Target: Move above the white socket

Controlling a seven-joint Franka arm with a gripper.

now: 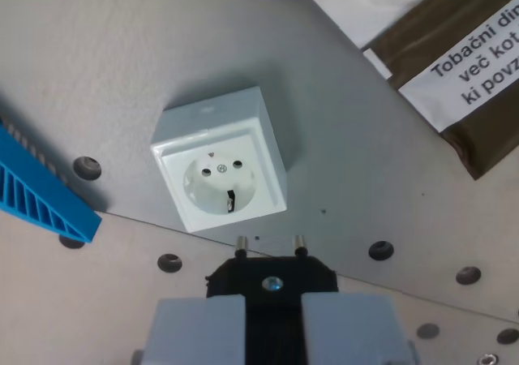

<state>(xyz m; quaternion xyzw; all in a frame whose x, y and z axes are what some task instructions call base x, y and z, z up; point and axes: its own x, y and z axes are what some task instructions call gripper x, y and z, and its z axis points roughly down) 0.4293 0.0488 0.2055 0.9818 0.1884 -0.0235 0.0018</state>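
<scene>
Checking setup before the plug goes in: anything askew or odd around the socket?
The white socket sits turned at an angle to the black plug in the gripper, so the pins don't line up with its holes. A brown pack with a warning label lies near the top right. No damage is visible.

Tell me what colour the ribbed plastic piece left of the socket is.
Bright blue, seen in the wrist view's left.

Gripper enters from the bottom edge of the wrist view, centred. Two grey fingers sit side by side, closed on a black plug clamped between them. The plug's two metal pins point up-frame, beyond the fingertips. No arm links visible.
</scene>
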